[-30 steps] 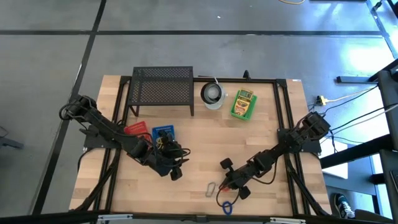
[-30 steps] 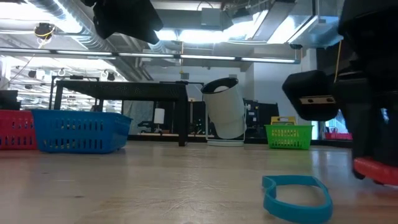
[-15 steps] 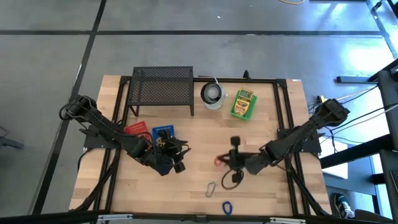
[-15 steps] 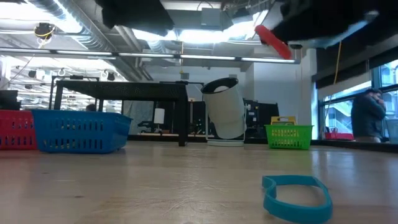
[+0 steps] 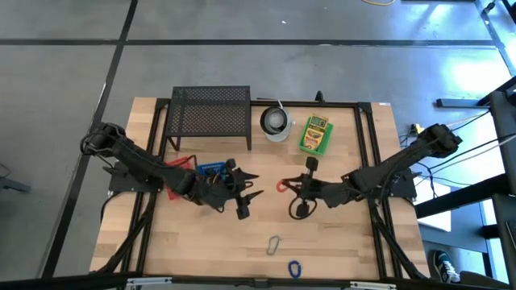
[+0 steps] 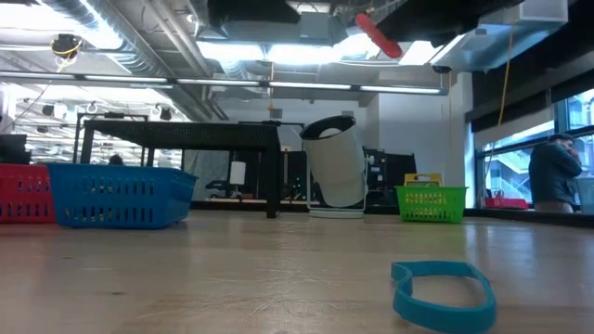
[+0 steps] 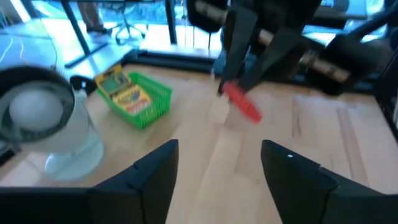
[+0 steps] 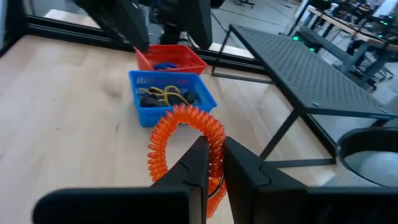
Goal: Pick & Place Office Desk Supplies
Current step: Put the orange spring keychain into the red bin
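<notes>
A: Item: orange coiled band (image 8: 186,146). Location?
B: Mid-table, lifted, pinched in the right gripper (image 5: 284,187)'s narrow fingers (image 8: 194,163).
A: Handling?
B: Likely light, springy, prone to stretch; take it across several coils.
A: Left gripper (image 5: 251,185)?
B: Fingers wide, empty, just beside the blue basket (image 5: 208,170).
A: Unclear?
B: The basket's contents; the band's lower coils are hidden.

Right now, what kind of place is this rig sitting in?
Probably an indoor lab or workshop, not an office. The low view shows exposed ceiling ducts and strip lights; the wooden table stands on bare grey concrete floor.
</notes>
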You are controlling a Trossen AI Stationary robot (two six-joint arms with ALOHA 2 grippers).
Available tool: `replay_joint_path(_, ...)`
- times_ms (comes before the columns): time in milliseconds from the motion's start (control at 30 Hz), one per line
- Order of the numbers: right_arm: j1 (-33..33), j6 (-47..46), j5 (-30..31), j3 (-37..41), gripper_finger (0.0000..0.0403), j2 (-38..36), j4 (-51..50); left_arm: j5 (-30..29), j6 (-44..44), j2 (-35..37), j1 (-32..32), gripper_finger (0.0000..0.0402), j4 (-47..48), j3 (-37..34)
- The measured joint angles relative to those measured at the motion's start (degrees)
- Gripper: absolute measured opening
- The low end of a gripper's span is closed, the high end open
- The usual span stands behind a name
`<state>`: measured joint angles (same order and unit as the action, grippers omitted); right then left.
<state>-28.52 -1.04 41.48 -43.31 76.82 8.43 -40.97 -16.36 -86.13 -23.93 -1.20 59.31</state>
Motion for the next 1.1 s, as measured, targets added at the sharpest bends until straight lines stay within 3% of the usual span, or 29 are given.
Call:
replay_joint_path(200,2.60,3.87,0.16,-0.09,0.0038,0.00,2.15,3.00,2.65,-0.71,3.20,0.0243,-5.90,0.00)
replay_joint_path(633,6.02,17.49,0.14,-0.11,0.0038,-0.02,3.38,6.43,4.12,-6.42,8.62,0.0244,-14.38,0.02)
replay_joint_path(867,6.00,22.55,-0.32,-0.11,0.0038,-0.02,3.57,6.44,-0.59,-7.52,11.38,0.0241,-15.31,0.02)
replay_joint_path(1100,6.00,22.97,-0.32,-0.11,0.0038,-0.02,3.53,11.59,-3.95,-7.52,12.69,0.0184,-15.36,0.01)
